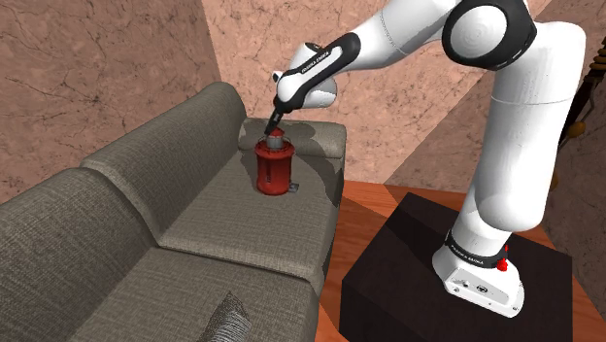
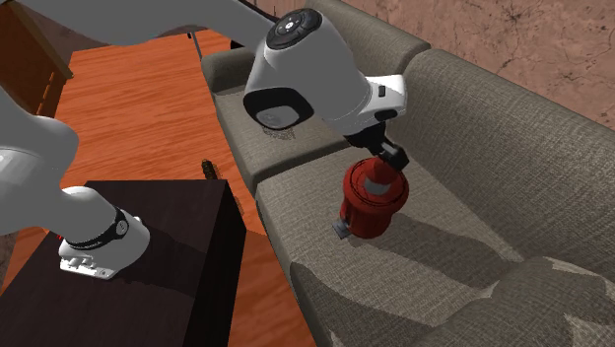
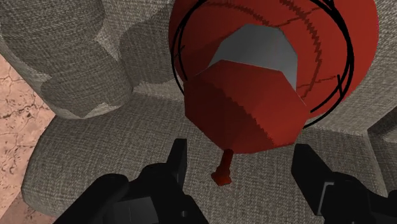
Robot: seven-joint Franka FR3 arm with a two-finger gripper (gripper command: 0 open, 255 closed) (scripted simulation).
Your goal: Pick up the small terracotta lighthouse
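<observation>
A small red lighthouse point(image 1: 274, 171) with a grey band under its roof stands upright on the grey sofa's end seat cushion point(image 1: 233, 209). My gripper point(image 1: 276, 130) hangs just above its top. In the second exterior view the gripper point(image 2: 386, 158) is right over the lighthouse point(image 2: 372, 204). In the wrist view the lighthouse's red roof cap point(image 3: 245, 105) lies ahead of the open gripper point(image 3: 242, 167), and the two fingers point(image 3: 175, 162) stand apart on either side of the cap without touching it.
The sofa's armrest point(image 1: 316, 136) rises just beyond the lighthouse and its backrest point(image 1: 160, 155) runs along one side. A patterned patch shows on the near seat. The black stand point(image 1: 408, 277) sits on a wooden floor point(image 1: 367, 199) beside the sofa.
</observation>
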